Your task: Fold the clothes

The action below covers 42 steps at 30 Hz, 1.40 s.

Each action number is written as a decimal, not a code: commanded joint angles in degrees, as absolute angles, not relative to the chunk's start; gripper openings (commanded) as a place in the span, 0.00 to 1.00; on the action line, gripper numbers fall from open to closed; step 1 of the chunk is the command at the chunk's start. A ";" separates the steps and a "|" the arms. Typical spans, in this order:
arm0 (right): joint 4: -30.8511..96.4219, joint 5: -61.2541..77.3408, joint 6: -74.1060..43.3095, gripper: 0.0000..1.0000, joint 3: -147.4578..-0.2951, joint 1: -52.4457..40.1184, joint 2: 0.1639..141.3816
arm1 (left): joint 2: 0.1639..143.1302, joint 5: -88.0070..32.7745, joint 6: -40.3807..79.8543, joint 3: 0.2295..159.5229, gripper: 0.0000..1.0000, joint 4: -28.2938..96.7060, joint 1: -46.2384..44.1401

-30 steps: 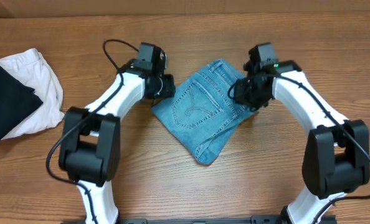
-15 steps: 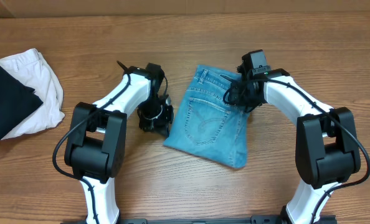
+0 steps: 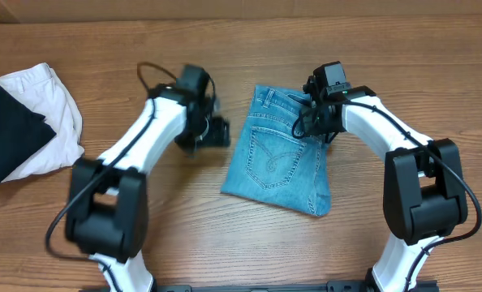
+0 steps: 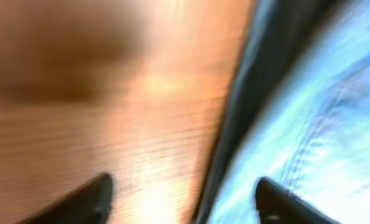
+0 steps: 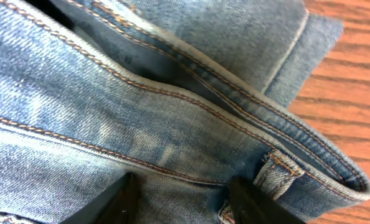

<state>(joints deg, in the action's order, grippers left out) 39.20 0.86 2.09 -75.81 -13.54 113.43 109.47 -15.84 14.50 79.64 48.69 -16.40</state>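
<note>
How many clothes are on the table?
3. The blue jeans lie folded in the middle; a white garment sits at the left edge; a black garment lies partly on it. More could hide underneath.

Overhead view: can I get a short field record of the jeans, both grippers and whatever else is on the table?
jeans: light blue denim, folded, back pocket up, flat on the table
left gripper: open, empty, beside the jeans' left edge
right gripper: open, over the waistband end, nothing pinched
other: black garment on white garment, far left
</note>
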 commanded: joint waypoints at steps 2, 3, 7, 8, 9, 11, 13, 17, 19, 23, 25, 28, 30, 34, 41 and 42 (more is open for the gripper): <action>40.32 -1.54 4.71 0.56 -75.42 -19.11 115.63 | 106.72 -17.34 12.58 79.79 0.81 39.05 -15.70; 40.29 -1.93 4.71 0.56 -75.42 -20.43 115.63 | 107.00 -18.02 12.60 79.79 0.81 37.06 -15.73; 40.51 -3.36 4.34 0.56 -75.40 -25.78 115.63 | 108.01 -19.46 12.60 79.79 0.81 33.56 -15.70; 40.66 -3.38 4.32 0.56 -75.40 -27.14 115.63 | 108.03 -19.53 12.43 79.79 0.81 33.56 -15.70; 40.84 -3.38 4.29 0.57 -75.40 -28.40 115.63 | 108.03 -19.53 11.94 79.79 0.81 33.67 -15.70; 41.15 -3.38 3.60 0.57 -75.42 -30.72 115.63 | 108.03 -19.49 11.51 79.79 0.81 34.39 -15.70; 41.54 -3.40 3.18 0.57 -75.42 -32.86 115.63 | 108.03 -18.79 11.51 79.77 0.81 35.73 -15.68; 42.17 -3.40 2.33 0.58 -75.42 -34.83 115.63 | 108.05 -16.91 11.55 79.77 0.81 39.31 -15.27; 42.35 -3.42 1.83 0.59 -75.42 -34.81 115.63 | 108.05 -15.05 12.25 79.75 0.81 42.52 -15.03; 42.96 -3.38 1.48 0.59 -75.42 -33.26 115.63 | 108.12 -12.86 12.91 79.55 0.79 47.88 -14.92; 43.20 -3.38 1.45 0.59 -75.42 -32.27 115.63 | 108.12 -10.02 14.28 79.55 0.79 50.09 -14.90; 43.66 -3.38 1.26 0.60 -75.42 -30.81 115.63 | 108.12 -9.06 15.05 79.46 0.81 51.22 -14.92; 43.99 -3.36 1.26 0.60 -75.42 -30.22 115.63 | 108.14 -10.98 15.03 78.76 0.82 50.68 -14.92; 44.38 -3.36 1.26 0.60 -75.42 -29.87 115.63 | 109.23 -11.97 15.05 75.50 0.83 47.94 -14.92; 44.88 -3.36 1.26 0.60 -75.42 -29.87 115.63 | 115.20 -16.25 16.69 72.05 0.82 41.65 -14.92; 44.97 -3.36 1.26 0.59 -75.42 -29.87 115.63 | 116.60 -18.72 16.47 72.05 0.82 40.45 -15.00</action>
